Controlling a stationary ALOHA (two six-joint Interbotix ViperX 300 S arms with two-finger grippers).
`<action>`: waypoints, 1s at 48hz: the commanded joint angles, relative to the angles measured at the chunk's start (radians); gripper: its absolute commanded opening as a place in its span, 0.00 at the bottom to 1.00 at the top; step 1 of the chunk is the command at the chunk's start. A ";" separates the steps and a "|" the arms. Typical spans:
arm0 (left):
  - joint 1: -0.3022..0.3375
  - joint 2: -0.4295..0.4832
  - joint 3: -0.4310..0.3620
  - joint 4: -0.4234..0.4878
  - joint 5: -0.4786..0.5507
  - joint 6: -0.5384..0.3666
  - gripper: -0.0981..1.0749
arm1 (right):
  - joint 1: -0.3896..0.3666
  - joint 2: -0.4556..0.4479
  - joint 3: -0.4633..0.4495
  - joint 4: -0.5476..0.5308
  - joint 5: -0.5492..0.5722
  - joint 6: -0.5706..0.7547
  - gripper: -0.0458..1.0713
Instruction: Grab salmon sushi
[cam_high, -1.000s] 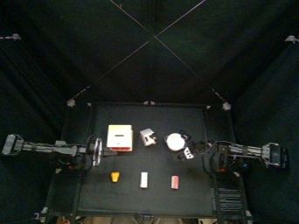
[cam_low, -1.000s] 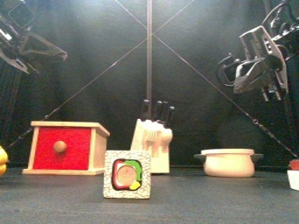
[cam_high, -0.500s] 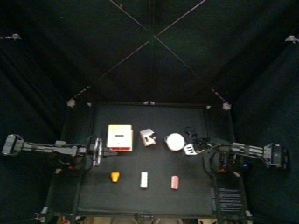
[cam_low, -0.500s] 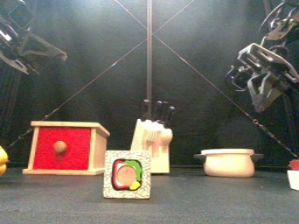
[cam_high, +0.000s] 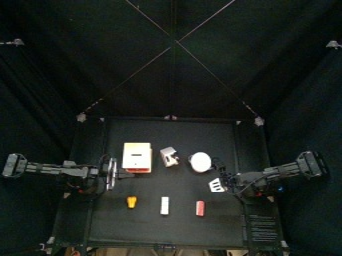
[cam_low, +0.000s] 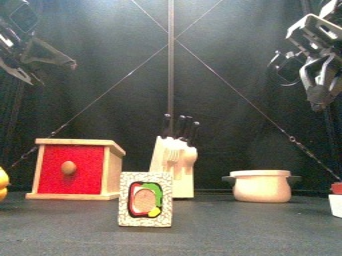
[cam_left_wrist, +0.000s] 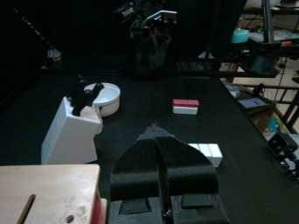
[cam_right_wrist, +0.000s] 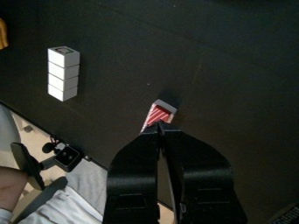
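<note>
Right arm swung toward the table's front-right since a second ago; right gripper (cam_right_wrist: 163, 131) jaws together, empty, behind and to the right of the salmon sushi (cam_right_wrist: 160, 114), which lies at the table's front (cam_high: 201, 208), right of the white piece (cam_high: 164, 205). Left gripper (cam_left_wrist: 163, 156) parked left, jaws together.

The red-fronted box (cam_low: 76, 170) looks like pale, smooth wood. The white round pot (cam_low: 262, 186) looks shiny, like plastic. The black worktop (cam_right_wrist: 222, 61) is dull and flat. The black tool (cam_right_wrist: 160, 131) looks like smooth plastic.
</note>
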 joint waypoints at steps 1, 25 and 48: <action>-0.002 0.005 -0.012 0.000 -0.005 -0.002 0.09 | 0.071 0.012 -0.028 -0.040 0.021 0.107 0.12; -0.002 0.005 -0.012 0.000 -0.005 0.000 0.09 | 0.242 0.224 -0.101 -0.144 0.040 0.388 0.14; -0.002 0.005 -0.012 0.000 -0.003 0.002 0.09 | 0.241 0.345 -0.126 -0.101 -0.009 0.379 0.28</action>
